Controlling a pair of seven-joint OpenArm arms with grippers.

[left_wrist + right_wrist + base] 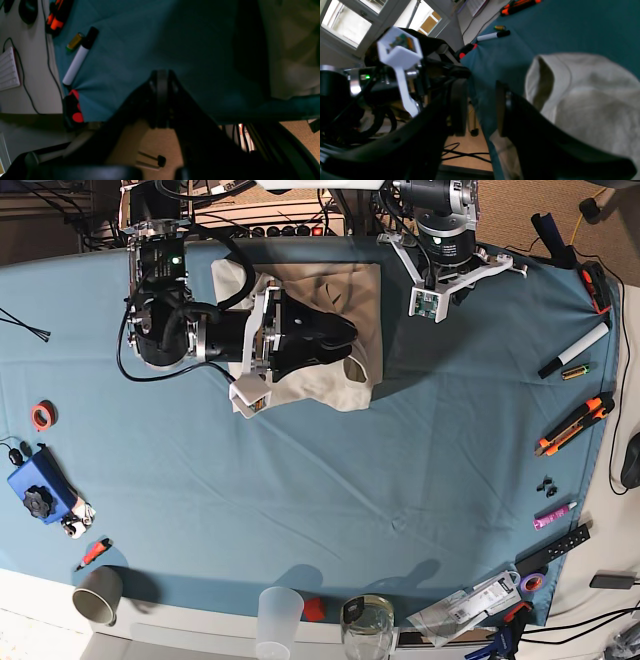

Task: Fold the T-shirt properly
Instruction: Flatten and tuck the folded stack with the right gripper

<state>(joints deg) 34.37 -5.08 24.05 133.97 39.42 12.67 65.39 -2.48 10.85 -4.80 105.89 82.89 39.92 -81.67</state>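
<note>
The T-shirt sits bunched near the table's far edge, and the right gripper is the closer one, hovering right over it, jaws parted, holding nothing. The left gripper looks closed and empty, off beside the shirt.

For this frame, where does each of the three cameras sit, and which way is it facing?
Left wrist: on the left arm, looking past its shut left gripper over the tablecloth edge; marker and T-shirt at the margins.
Right wrist: on the right arm, looking along its open right gripper beside the T-shirt, windows behind.
Base: overhead, looking straight down on both arms, T-shirt and tablecloth.
Shared: all three show the T-shirt and the marker.
</note>
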